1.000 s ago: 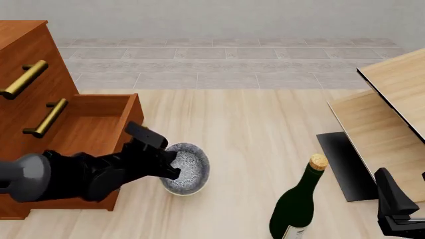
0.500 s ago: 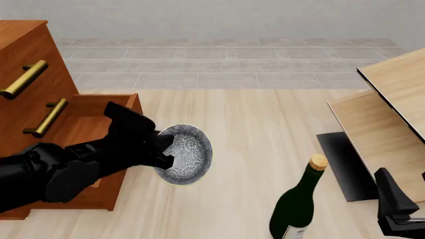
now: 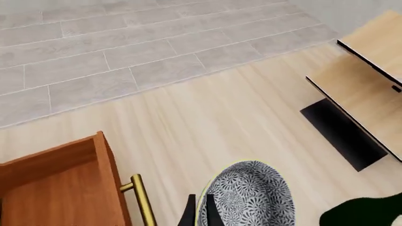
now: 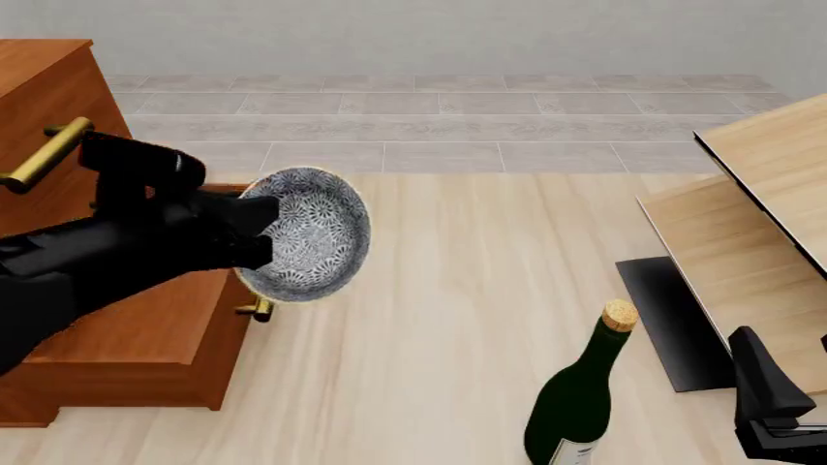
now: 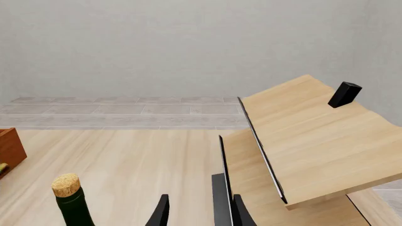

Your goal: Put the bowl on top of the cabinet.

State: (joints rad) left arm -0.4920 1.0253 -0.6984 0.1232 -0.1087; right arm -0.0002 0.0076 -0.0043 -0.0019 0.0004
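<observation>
Bowl: being gripped at its rim by the left gripper, clamped shut on it, hanging off the table beside the cabinet, tipped on edge, opening facing outward toward the camera.

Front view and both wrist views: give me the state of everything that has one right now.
bowl: lifted off the table, tilted on edge, rim pinched by the left gripper
cabinet: lowest drawer pulled open
wine bottle: upright, corked
right gripper: open, holding nothing
</observation>
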